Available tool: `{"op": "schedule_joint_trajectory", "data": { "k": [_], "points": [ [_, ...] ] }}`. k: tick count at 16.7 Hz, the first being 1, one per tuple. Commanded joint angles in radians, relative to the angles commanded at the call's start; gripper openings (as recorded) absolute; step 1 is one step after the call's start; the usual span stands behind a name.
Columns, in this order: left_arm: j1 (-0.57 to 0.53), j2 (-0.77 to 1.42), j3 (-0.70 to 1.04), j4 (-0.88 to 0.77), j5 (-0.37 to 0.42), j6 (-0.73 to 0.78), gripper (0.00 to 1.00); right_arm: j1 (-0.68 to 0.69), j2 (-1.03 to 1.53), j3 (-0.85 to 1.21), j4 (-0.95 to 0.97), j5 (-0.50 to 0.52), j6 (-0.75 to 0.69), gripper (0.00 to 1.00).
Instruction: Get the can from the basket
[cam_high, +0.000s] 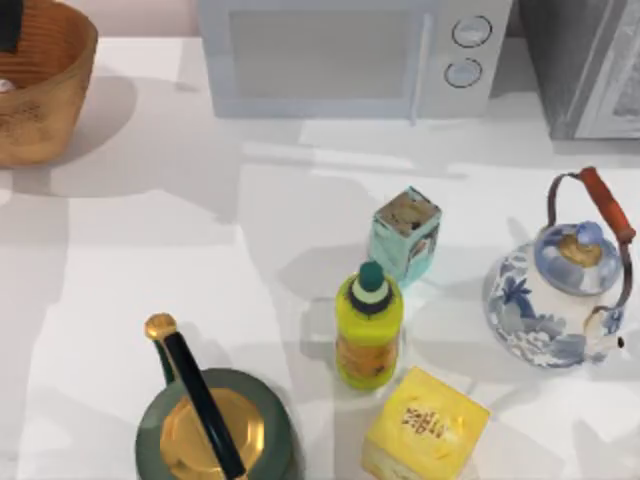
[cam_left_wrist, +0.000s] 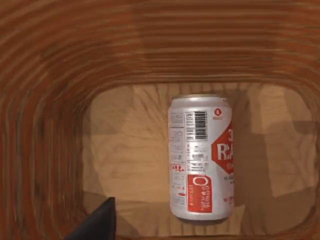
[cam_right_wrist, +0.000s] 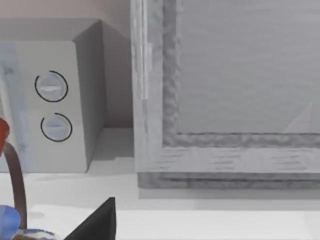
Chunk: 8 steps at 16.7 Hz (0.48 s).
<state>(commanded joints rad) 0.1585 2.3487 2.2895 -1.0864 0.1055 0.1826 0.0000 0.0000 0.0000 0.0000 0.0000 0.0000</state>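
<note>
While our left gripper (cam_left_wrist: 97, 222) hangs over the basket (cam_high: 45, 110), we see one dark fingertip and can't tell how wide it stands; nothing is in its hold. The can (cam_left_wrist: 201, 157) lies on its side on the basket floor, clear of the ribbed wall. We judge it light, thin-walled, smooth, and likely to roll. Best hold: across the round body at mid-length, squeezing gently. Our right gripper (cam_right_wrist: 97, 220) is parked well away from the basket, facing the microwave (cam_right_wrist: 52, 105).
</note>
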Motion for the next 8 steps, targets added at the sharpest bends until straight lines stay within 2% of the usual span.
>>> {"op": "schedule_joint_trajectory", "data": {
  "k": [4, 8],
  "points": [
    [0.011, 0.179, 0.149, -0.083, 0.009, 0.001, 1.0, 0.0, 0.0, 0.0, 0.0, 0.0, 0.0, 1.0],
    [0.013, 0.214, 0.177, -0.099, 0.01, 0.001, 1.0, 0.0, 0.0, 0.0, 0.0, 0.0, 0.0, 1.0]
  ]
}}
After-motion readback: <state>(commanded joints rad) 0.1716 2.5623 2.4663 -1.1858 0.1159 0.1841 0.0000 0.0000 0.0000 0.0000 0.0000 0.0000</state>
